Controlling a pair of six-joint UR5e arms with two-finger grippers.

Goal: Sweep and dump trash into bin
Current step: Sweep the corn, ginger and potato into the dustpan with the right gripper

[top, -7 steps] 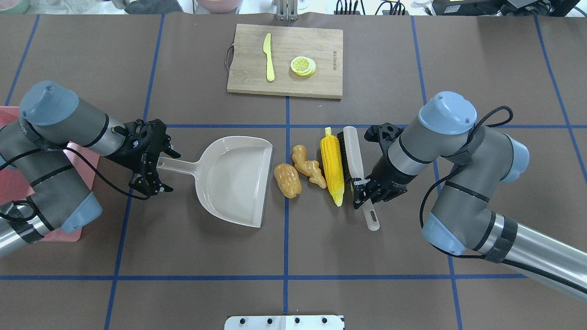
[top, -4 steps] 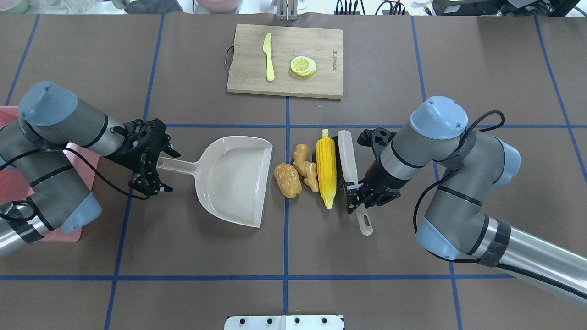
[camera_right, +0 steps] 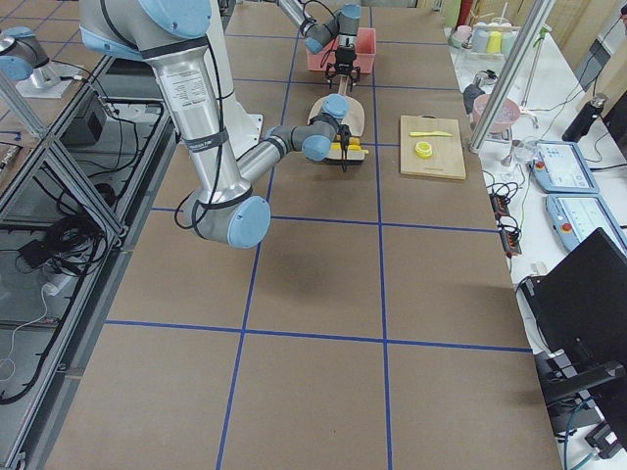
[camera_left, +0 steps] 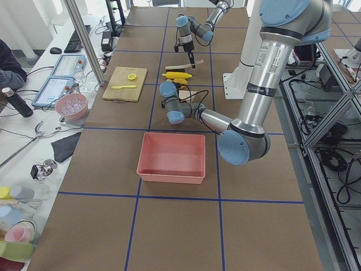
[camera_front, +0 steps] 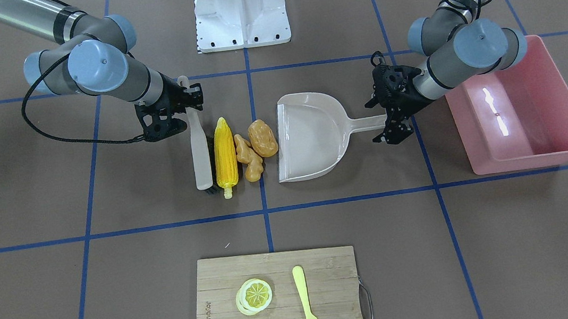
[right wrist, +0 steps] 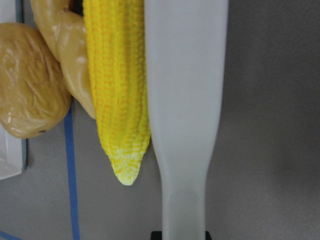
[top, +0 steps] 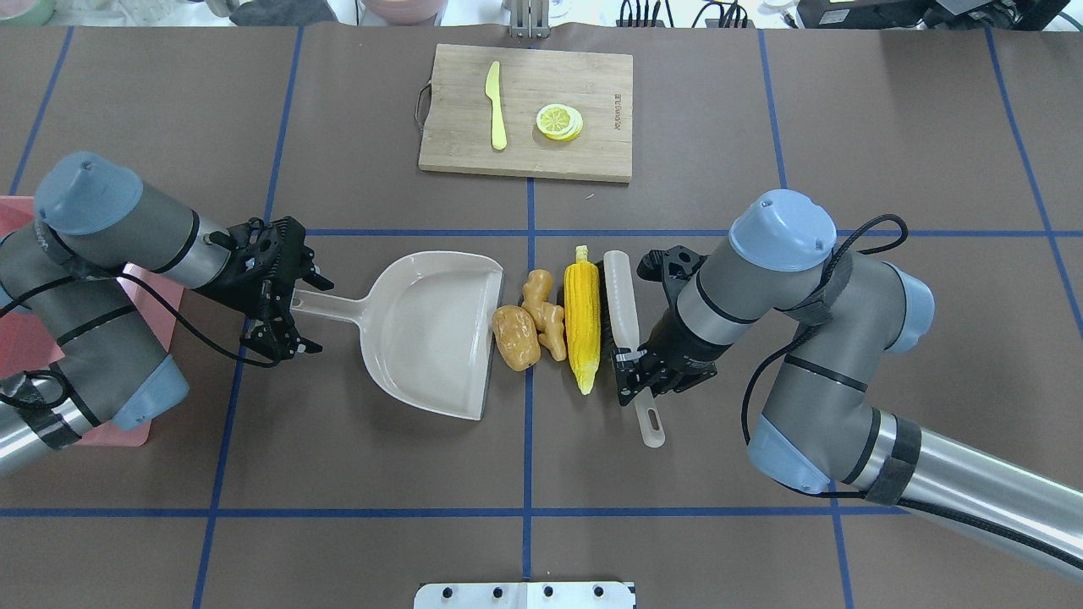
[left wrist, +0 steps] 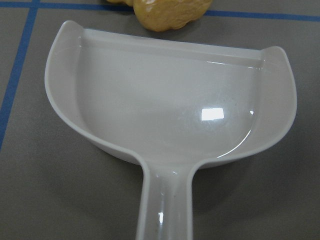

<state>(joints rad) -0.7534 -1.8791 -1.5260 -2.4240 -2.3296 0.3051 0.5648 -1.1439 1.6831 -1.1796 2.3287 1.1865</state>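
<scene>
The yellow corn cob (top: 582, 317), tan ginger root (top: 543, 315) and brown-orange potato (top: 515, 337) lie packed side by side on the table. The potato touches the open lip of the beige dustpan (top: 431, 331). My right gripper (top: 633, 374) is shut on the handle of a white brush (top: 620, 300), which presses along the corn's right side; this shows close up in the right wrist view (right wrist: 185, 100). My left gripper (top: 298, 306) is open around the dustpan handle. The pink bin (camera_front: 535, 160) stands behind my left arm, apart from the dustpan.
A wooden cutting board (top: 592, 76) lies at the far middle with a pale yellow knife (top: 496, 106) and a lemon slice (top: 558, 121) on it. A white bracket sits at the near edge.
My right gripper has moved left with the brush, pushing the corn, ginger and potato together toward the dustpan. The potato now touches its lip. The left arm and dustpan have stayed still.
</scene>
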